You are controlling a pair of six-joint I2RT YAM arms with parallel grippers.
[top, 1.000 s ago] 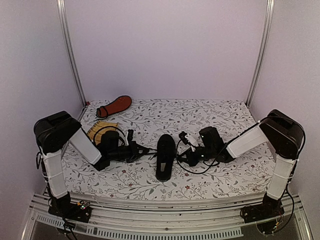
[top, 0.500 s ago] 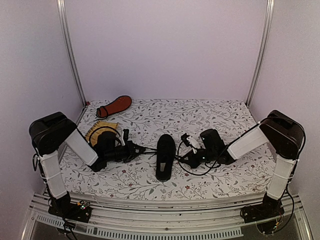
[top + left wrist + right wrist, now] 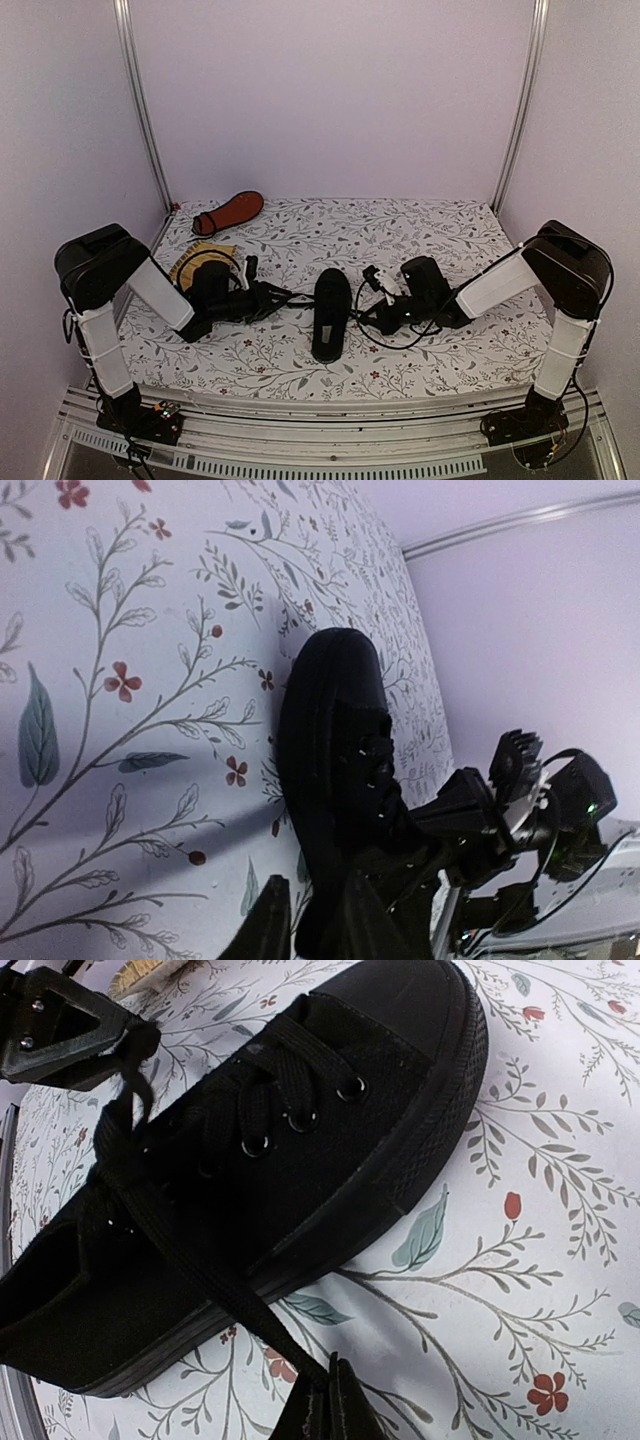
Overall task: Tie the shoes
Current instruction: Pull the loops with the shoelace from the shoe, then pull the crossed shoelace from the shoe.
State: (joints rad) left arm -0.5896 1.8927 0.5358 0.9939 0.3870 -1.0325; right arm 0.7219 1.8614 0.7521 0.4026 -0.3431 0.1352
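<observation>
- Pinches a thin black lace [image 3: 215,1280] in the right gripper [image 3: 328,1407], tips pressed together on the strand at the bottom edge of the right wrist view.
- Runs from those closed tips up and to the left, past the sole edge, toward the eyelets of the black shoe [image 3: 300,1130] lying just ahead of them.
- Stands upright on its sole on the floral cloth [image 3: 450,240], between the two grippers and near both, with the toe cap ahead and to the right of the right gripper's tips.
- Keeps the left gripper [image 3: 315,932] low over the cloth on the shoe's far side from the right gripper, pointed at the shoe.
- Shows its fingers [image 3: 268,920] a little apart in the left wrist view, with a narrow gap between them and the shoe's dark side just beyond.
- Hangs a second strand [image 3: 130,1090] from beside the left gripper's fingertip down to the shoe's lacing; cannot tell whether pinched there or only draped.
- Leaves the other shoe [image 3: 228,212] sole-up, reddish-orange, well apart behind and to the left of the left gripper, near the back corner.
- Has a yellow mat [image 3: 190,262] just behind the left gripper, partly hidden under that arm's wrist.
</observation>
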